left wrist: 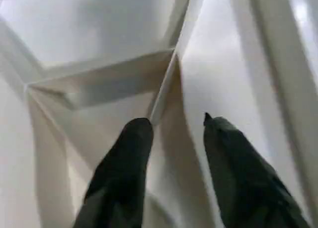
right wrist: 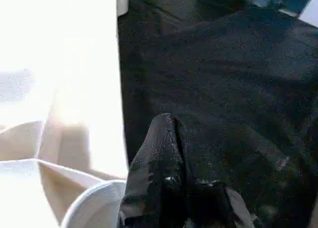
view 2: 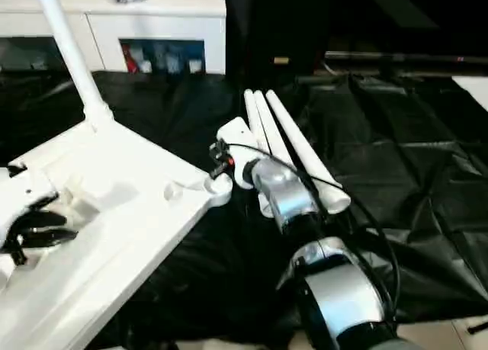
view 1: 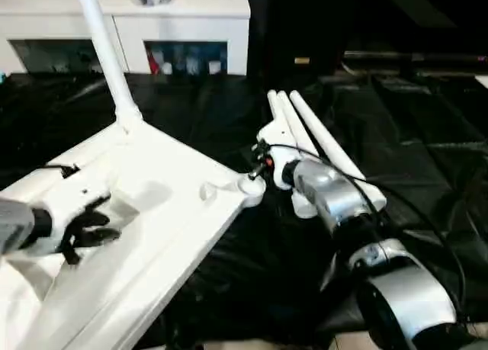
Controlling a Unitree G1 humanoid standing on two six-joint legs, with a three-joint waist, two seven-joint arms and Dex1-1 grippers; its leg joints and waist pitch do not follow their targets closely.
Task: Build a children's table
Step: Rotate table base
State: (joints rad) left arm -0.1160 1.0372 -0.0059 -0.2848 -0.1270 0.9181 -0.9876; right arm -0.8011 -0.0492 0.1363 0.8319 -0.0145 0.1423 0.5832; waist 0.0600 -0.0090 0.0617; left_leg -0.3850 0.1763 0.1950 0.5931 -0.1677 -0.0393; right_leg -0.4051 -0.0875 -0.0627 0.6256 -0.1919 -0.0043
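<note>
Upright leg (view 1: 107,60) cut off at top edge; tabletop (view 1: 152,236) runs off bottom-left edge.

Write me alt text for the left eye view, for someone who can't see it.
A white plastic table top lies underside up on a black-draped work table, with one white leg standing in its far corner socket. The left gripper moves just above the ribbed underside, while the right gripper is at the near corner socket, beside three loose legs.

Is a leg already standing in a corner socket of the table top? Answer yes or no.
Yes: one leg rises from the far corner socket of the table top, while three loose legs lie on the black cloth.
</note>
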